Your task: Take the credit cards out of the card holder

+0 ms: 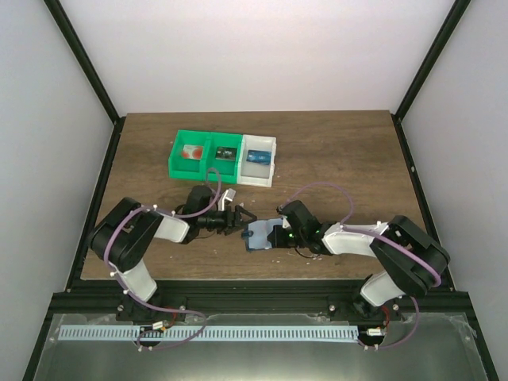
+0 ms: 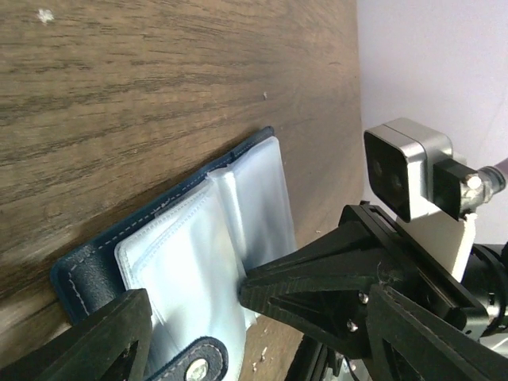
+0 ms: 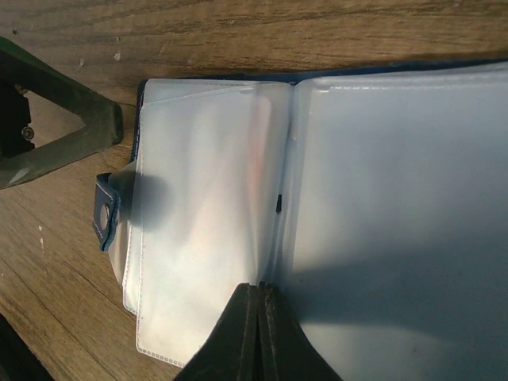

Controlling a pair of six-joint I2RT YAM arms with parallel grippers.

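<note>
The card holder (image 1: 262, 233) lies open on the desk (image 1: 333, 159), in the middle of the top view. The right tool (image 3: 258, 305) is clenched, with its tips on the fold between the clear pockets (image 3: 206, 198), probably to pin it down. The left tool (image 1: 237, 220) is released beside the holder's end at frame left, probably to draw out the credit cards. These I cannot see inside.

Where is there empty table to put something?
Bare brown wooden table: right of the white plastic bin, left of the green bins, and along the near edge. Crowded in the middle: left gripper, right gripper and flat navy card holder.
</note>
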